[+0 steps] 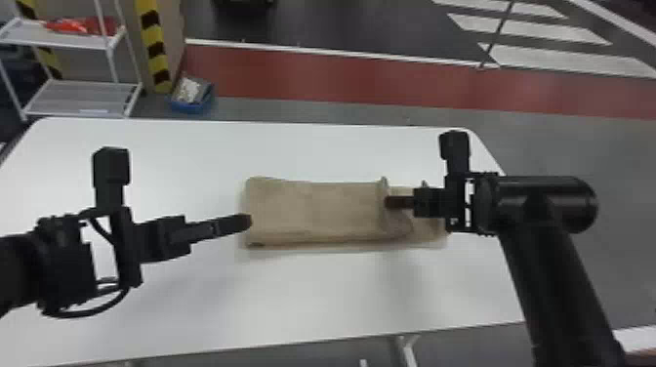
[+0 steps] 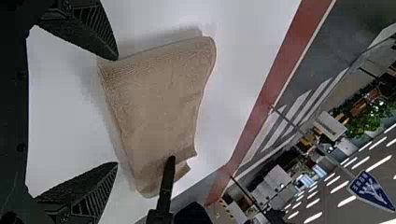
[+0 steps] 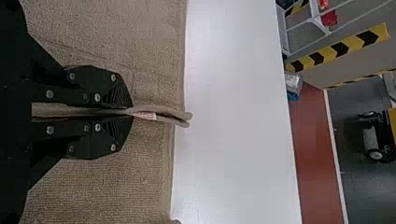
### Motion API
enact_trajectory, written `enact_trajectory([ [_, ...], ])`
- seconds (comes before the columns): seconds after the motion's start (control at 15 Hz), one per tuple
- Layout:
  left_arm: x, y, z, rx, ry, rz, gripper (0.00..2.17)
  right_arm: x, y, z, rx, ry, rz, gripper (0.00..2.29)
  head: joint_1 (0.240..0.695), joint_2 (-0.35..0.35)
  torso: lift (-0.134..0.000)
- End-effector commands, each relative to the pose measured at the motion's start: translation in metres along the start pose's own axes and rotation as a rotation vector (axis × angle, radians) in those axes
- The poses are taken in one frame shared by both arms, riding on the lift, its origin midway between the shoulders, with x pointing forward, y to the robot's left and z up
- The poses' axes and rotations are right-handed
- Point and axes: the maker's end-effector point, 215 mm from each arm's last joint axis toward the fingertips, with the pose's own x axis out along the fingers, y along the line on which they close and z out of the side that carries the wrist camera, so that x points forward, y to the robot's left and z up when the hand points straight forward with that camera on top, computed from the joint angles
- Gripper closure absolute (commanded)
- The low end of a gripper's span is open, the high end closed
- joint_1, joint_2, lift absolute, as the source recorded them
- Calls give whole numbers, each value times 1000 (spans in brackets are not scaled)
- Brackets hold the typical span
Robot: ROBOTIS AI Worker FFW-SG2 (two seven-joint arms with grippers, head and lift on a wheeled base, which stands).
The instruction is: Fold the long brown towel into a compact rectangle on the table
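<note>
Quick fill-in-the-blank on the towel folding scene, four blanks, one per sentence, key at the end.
The gripper pinching the brown towel is the robot's ____ one.
The left gripper holds its two fingers ____, with space between them.
The tabletop under the towel is ____ in color.
Beyond the tabletop's far edge, the small bin on the floor is ____ in color.

Missing words: right; apart; white; blue
</note>
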Motion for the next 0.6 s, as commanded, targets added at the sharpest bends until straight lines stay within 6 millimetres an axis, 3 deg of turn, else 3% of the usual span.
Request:
enact_trajectory([
  [0.0,0,0,-1,-1,4,-1,90,-3,3,-1,5,10,5,1477,695,-188,-120],
  [0.27,1,0,2,1,1,-2,90,-13,18,1,8,4,39,1625,695,-184,-120],
  [0.53,-1,14,4,-13,-3,25,90,-37,34,25,27,-59,84,1622,695,-167,-120],
])
